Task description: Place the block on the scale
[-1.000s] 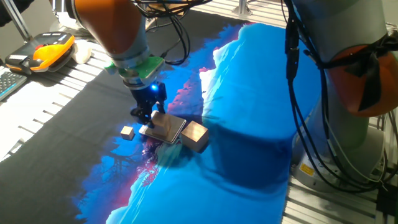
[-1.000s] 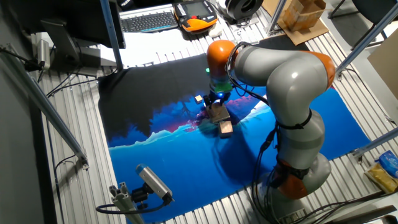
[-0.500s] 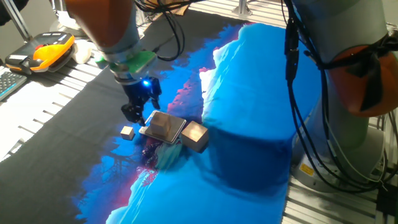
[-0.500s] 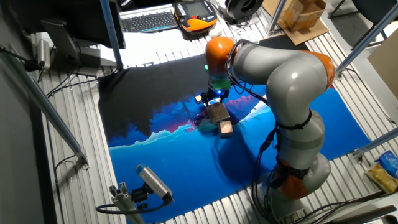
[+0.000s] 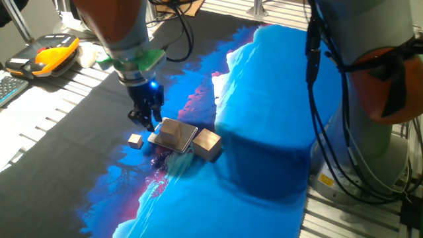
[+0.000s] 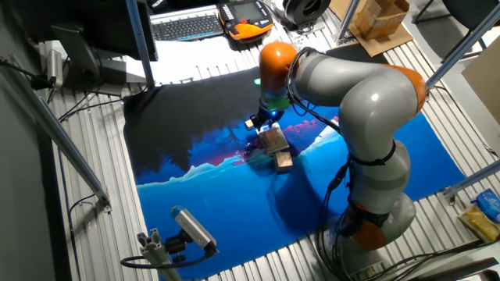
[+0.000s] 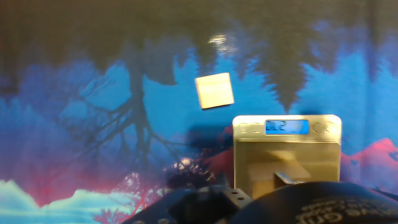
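Observation:
The block (image 5: pixel 171 131), a plain tan wooden cube, rests on the scale (image 5: pixel 185 140), a thin square device with a grey top plate. My gripper (image 5: pixel 143 120) hangs just above and to the left of the scale, apart from the block, its jaws open and empty. In the other fixed view the gripper (image 6: pixel 262 122) is above the far side of the scale (image 6: pixel 273 140). In the hand view the scale (image 7: pixel 255 158) shows a lit blue display; the block there is mostly hidden by the hand's body.
The largest wooden cube (image 5: pixel 209 144) stands against the scale's right side. The tiny cube (image 5: pixel 136 140) lies on the cloth left of the scale, also in the hand view (image 7: pixel 214 91). A blue and black cloth (image 5: pixel 264 99) covers the table. An orange pendant (image 5: pixel 49 53) lies at the far left.
My gripper has lifted off the block and drawn back up and to the left of the scale. The block stays on the scale.

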Robot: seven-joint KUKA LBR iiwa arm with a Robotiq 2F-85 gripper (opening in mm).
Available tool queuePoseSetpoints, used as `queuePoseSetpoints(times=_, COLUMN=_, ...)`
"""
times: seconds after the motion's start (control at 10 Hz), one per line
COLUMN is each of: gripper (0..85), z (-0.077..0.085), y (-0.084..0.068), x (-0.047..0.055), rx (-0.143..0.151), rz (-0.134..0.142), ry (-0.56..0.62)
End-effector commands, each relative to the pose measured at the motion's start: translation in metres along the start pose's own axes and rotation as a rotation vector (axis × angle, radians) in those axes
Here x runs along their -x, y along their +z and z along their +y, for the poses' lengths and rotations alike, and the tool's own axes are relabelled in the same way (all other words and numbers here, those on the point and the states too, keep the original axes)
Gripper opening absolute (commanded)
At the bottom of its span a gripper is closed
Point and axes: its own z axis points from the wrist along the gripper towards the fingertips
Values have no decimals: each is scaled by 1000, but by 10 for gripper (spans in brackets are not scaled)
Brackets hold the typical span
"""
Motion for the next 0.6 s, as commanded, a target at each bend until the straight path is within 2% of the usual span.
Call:
queuePoseSetpoints(times=0.0, gripper=0, z=1, y=-1, x=0, rx=-12, rz=7, ry=-15)
queuePoseSetpoints(times=0.2, gripper=0, z=2, y=-1, x=-1, rx=-12, rz=1, ry=-24)
queuePoseSetpoints(times=0.4, gripper=0, z=3, y=-1, x=0, rx=5, rz=-16, ry=-25)
queuePoseSetpoints(times=0.5, gripper=0, z=4, y=-2, x=0, rx=-6, rz=-30, ry=-32)
